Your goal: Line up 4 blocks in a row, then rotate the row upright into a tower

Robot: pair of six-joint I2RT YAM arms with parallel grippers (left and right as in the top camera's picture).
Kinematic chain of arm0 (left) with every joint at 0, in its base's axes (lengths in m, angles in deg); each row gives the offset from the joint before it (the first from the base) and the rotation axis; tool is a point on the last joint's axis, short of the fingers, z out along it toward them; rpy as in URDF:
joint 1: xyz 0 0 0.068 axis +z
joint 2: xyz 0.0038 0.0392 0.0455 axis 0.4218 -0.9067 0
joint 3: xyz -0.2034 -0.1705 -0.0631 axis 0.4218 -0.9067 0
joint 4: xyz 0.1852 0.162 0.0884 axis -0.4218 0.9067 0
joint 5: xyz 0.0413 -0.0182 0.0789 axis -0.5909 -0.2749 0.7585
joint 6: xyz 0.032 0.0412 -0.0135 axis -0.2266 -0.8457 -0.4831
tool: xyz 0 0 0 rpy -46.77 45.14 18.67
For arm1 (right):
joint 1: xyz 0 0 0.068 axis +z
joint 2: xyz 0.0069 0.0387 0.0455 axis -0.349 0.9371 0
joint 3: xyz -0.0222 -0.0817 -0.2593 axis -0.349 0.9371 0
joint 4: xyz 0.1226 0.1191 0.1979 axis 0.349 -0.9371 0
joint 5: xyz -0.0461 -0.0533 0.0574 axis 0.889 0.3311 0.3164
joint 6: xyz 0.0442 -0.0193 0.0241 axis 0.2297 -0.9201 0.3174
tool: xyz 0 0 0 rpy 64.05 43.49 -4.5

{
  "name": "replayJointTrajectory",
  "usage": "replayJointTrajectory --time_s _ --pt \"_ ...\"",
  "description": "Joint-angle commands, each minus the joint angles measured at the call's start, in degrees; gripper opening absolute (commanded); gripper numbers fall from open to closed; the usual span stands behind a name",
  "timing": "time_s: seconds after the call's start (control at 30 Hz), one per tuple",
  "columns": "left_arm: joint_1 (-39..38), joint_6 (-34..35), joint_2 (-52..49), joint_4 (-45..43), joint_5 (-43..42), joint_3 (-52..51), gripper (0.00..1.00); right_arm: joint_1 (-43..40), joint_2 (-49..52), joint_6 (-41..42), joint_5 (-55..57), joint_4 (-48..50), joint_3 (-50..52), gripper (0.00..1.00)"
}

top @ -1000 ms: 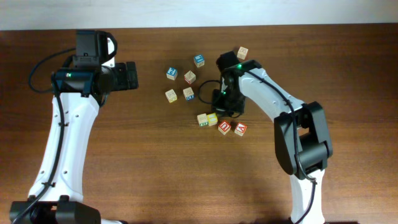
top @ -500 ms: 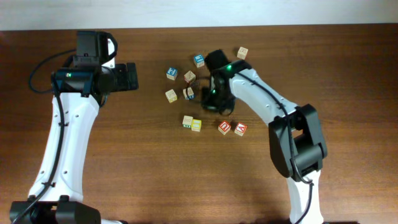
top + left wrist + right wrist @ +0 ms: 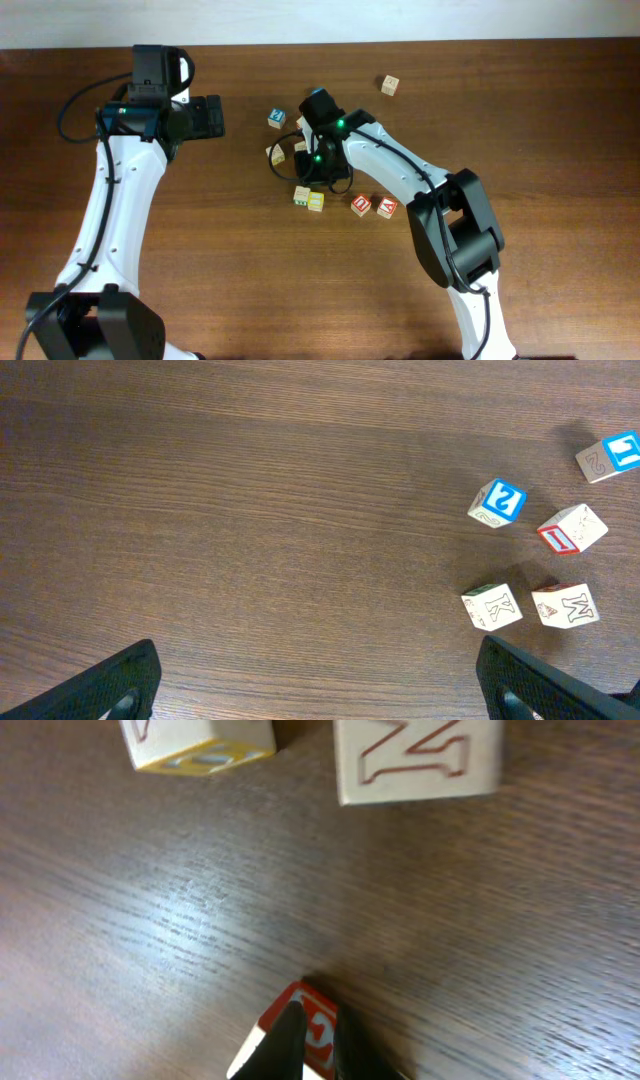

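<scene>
Roughly at the middle of the table (image 3: 560,150), well off every edge, the blocks (image 3: 386,208) lie in a loose row: green-faced block (image 3: 300,194) beside yellow-faced block (image 3: 316,202), two red-faced blocks (image 3: 361,206) nearby. Light, stiff wood (probably slippery on this smooth top); pinch opposite flat sides. The right gripper (image 3: 312,1042), fingertips nearly pressed together, sits at the green-faced block; the left gripper (image 3: 320,695) gapes wide.

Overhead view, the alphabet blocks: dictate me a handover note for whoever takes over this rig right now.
Left pincer: open, empty, off to the side of the blocks.
Right pincer: nearly shut, tips at the green block; grip unclear.
The job's blocks sit in a loose row: green block, yellow block, red block, second red block.
Done: cannot tell which are already rotated.
To do: check all four, rotate the rest.
</scene>
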Motion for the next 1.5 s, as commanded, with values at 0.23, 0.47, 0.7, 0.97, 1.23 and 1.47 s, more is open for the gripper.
replayJointTrajectory --time_s 0.23,0.47,0.7,0.97,1.23,1.47 --pt "-0.1 0.7 -0.3 0.1 0.8 0.5 0.99 0.2 0.8 -2.0 -1.0 -0.8 -2.8 0.12" --pt "-0.1 0.7 -0.3 -0.3 0.8 0.5 0.99 -11.3 0.6 5.0 6.6 -33.5 -15.1 0.12" --pt "-0.1 0.7 -0.3 -0.3 0.8 0.5 0.99 -10.6 0.6 4.3 17.9 -36.7 -8.7 0.11" --pt "-0.1 0.7 -0.3 -0.3 0.8 0.5 0.99 -6.2 0.7 1.4 18.0 -29.6 -3.9 0.08" --pt "-0.1 0.7 -0.3 -0.3 0.8 0.5 0.99 -4.1 0.7 1.2 12.2 -29.4 -3.0 0.08" --pt "-0.1 0.7 -0.3 -0.3 0.8 0.5 0.99 -3.0 0.7 2.6 8.6 -29.0 -3.0 0.08"
